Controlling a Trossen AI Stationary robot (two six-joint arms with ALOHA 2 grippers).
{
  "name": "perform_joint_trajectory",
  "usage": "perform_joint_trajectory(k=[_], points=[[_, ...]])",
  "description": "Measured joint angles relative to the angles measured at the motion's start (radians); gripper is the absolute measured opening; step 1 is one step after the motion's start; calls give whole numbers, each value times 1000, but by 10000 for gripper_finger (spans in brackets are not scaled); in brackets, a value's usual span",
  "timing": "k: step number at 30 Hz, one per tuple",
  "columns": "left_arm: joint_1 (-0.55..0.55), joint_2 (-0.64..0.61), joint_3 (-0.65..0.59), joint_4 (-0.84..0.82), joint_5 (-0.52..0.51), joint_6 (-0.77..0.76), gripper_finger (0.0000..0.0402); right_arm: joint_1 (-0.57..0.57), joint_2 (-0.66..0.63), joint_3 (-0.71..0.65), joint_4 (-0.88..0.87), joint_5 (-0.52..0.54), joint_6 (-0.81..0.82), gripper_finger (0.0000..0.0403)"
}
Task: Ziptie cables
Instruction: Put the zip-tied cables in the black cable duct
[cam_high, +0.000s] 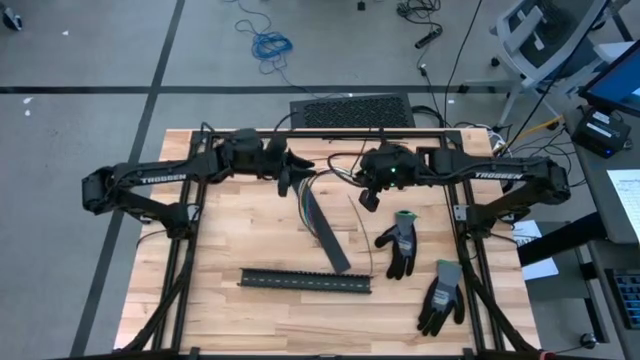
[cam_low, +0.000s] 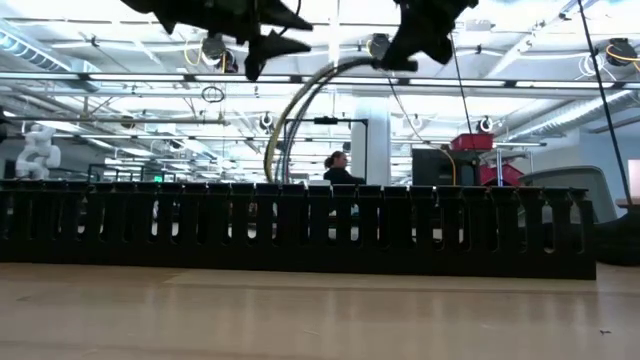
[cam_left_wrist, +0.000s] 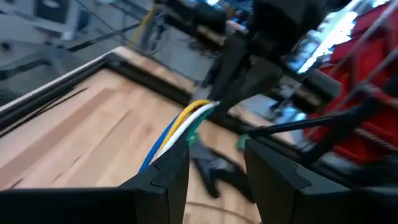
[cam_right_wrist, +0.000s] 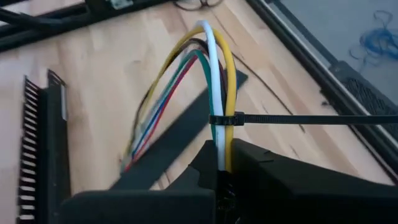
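The cables (cam_right_wrist: 211, 68) are a bundle of yellow, white, green, red and blue wires. They arch out of my right gripper (cam_right_wrist: 221, 163) and drop to the table, where their far end (cam_right_wrist: 132, 158) lies beside a flat black strip (cam_high: 328, 232). A black ziptie (cam_right_wrist: 225, 118) circles the bundle just beyond my right fingers, and its tail (cam_right_wrist: 323, 118) sticks out sideways. My right gripper (cam_high: 368, 195) is shut on the cables, high above the table's far middle. My left gripper (cam_high: 290, 180) hovers open just left of it. Its fingers (cam_left_wrist: 168, 177) stand next to the cables (cam_left_wrist: 180, 127) without touching them. My right gripper pinches the cables between its two fingers, on the part of the bundle just below the ziptie (cam_right_wrist: 221, 140). The fingers point along the wires. The held part is lifted clear. The bundle arches up from the fingers and hangs slack to its far end on the table.
The black slotted strip (cam_high: 305, 282) lies along the table's near middle. Two dark work gloves (cam_high: 400, 243) (cam_high: 440, 295) lie on the right side. A thin dark strand (cam_high: 362, 235) curves beside the flat strip. Bare wood shows on the left (cam_high: 200, 250).
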Motion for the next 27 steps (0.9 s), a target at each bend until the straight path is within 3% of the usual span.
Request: perform_joint_trajectory(k=[9,15,18,22,27], points=[[120,0,65,1,62,3,150,41,0,83,-17,-52,-13,0],[142,43,65,16,320,-155,150,60,2,90,2,-52,-26,0],[126,58,65,70,395,-211,150,58,3,90,35,-49,-35,0],[116,63,64,180,418,-259,150,59,3,90,53,-49,-38,0],[116,63,64,166,418,-278,150,59,3,90,73,-50,-39,0]])
